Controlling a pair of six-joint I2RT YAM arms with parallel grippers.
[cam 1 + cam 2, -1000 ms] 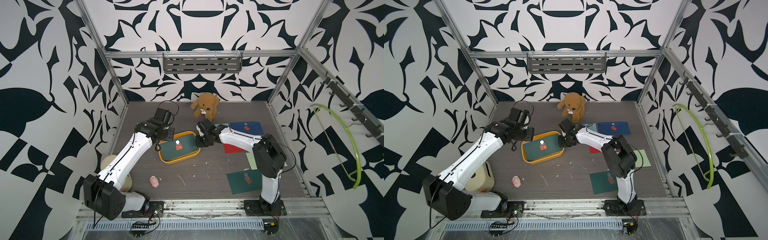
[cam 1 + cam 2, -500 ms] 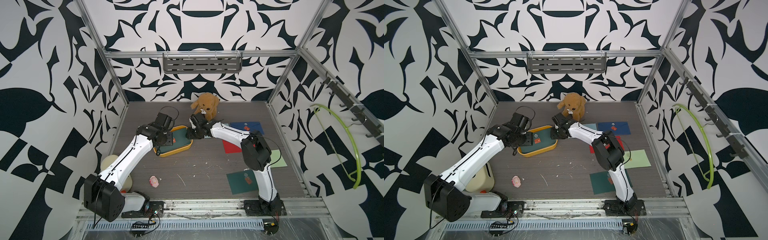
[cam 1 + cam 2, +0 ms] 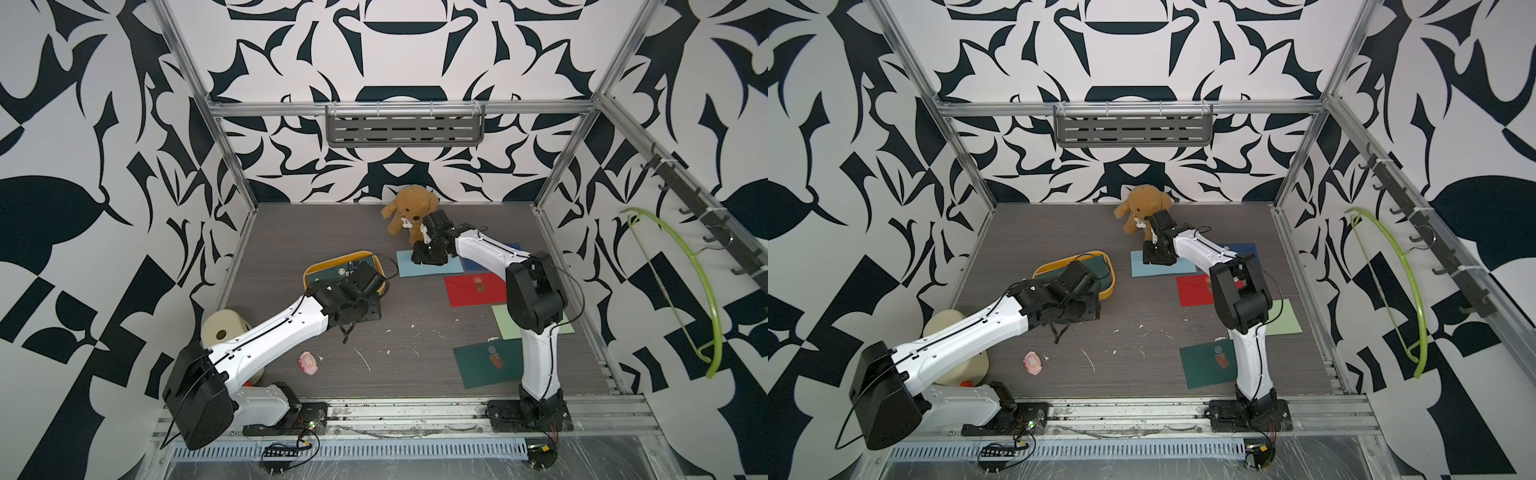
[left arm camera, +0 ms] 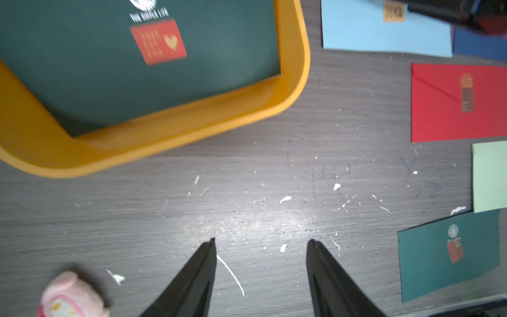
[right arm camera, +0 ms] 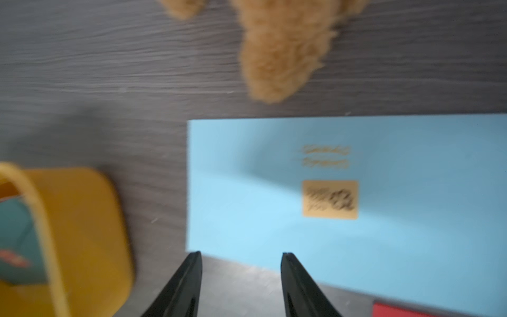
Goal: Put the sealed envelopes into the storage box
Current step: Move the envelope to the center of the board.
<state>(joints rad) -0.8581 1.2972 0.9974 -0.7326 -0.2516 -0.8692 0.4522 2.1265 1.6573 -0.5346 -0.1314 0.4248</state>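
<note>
Seen from above, the storage box [image 4: 192, 118] sits at 10 o'clock from the middle of the desk [image 3: 415, 332]. 1 dark green envelope [image 4: 109, 68] with a red sticker lies flat inside it. The left pincer [image 4: 260, 241] hangs just on the box's 6 o'clock side, its jaws fairly wide with only bare desk between them. The right pincer [image 5: 241, 254] is at 1 o'clock, over the light blue envelope [image 5: 384, 233], jaws parted and gripping nothing. Its tips stand at that envelope's edge; whether they touch the paper cannot be told.

4 more envelopes lie on the desk outside the box:
- a navy envelope [image 4: 477, 46] just beside the light blue one
- a red envelope [image 3: 473, 289] at 2 o'clock
- a pale green envelope [image 4: 489, 175] at 3 o'clock, partly hidden behind the right arm
- a second dark green envelope [image 3: 486, 365] at 4 o'clock

A teddy bear [image 3: 409, 208] sits at 12 o'clock, a pink toy [image 3: 308, 362] at 8 o'clock and a cream box [image 3: 222, 328] at 9 o'clock.
</note>
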